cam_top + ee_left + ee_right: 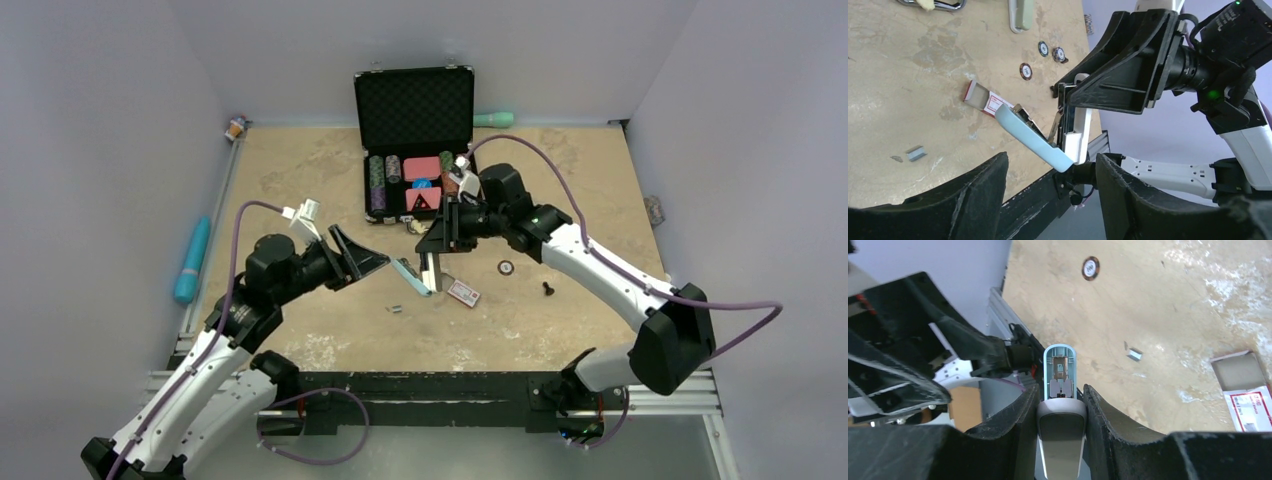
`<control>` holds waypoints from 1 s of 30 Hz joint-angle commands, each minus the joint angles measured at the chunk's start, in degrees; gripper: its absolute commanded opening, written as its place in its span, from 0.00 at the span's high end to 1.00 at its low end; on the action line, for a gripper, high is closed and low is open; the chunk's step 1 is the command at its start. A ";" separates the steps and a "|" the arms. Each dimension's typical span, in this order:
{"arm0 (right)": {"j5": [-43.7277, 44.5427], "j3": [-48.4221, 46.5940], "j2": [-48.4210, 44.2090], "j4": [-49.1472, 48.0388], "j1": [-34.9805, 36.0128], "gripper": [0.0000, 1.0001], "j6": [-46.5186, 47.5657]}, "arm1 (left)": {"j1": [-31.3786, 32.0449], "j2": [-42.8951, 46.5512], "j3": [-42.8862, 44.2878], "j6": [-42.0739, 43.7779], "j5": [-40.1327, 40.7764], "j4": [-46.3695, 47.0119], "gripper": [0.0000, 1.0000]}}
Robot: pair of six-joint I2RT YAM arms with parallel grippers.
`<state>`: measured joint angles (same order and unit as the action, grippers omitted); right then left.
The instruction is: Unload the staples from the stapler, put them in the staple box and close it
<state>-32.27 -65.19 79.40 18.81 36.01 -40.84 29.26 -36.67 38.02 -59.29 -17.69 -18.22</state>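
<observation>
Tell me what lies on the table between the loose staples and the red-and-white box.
Nothing: the right wrist view shows bare, scuffed table between the staples and the box.

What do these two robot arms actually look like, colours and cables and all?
The left arm and right arm have white shells with black joints. A purple cable loops along each. Each ends in wedge-shaped matte black jaws. A green light glows on the right arm.
</observation>
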 commanded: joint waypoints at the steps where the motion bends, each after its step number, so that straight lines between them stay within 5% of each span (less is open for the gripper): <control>1: 1.28 0.98 0.95 -0.41 1.00 1.00 2.64 | -0.34 -1.87 2.72 1.92 2.24 -1.03 0.35; 9: 0.90 1.64 5.16 -1.87 3.90 1.00 3.01 | -0.34 -8.74 2.68 1.33 7.89 -2.26 0.58; 20: -0.33 0.20 8.32 -3.82 4.09 1.00 3.32 | -0.21 -22.94 3.71 3.11 3.48 3.23 0.90; 30: -1.00 -0.86 11.50 -5.39 4.10 1.00 2.98 | 0.40 -29.87 5.05 4.41 0.61 6.10 0.95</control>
<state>-31.42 -63.33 90.89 16.71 40.10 -38.30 29.39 -64.23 40.40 -56.99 -14.96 -15.33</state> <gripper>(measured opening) 0.370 0.070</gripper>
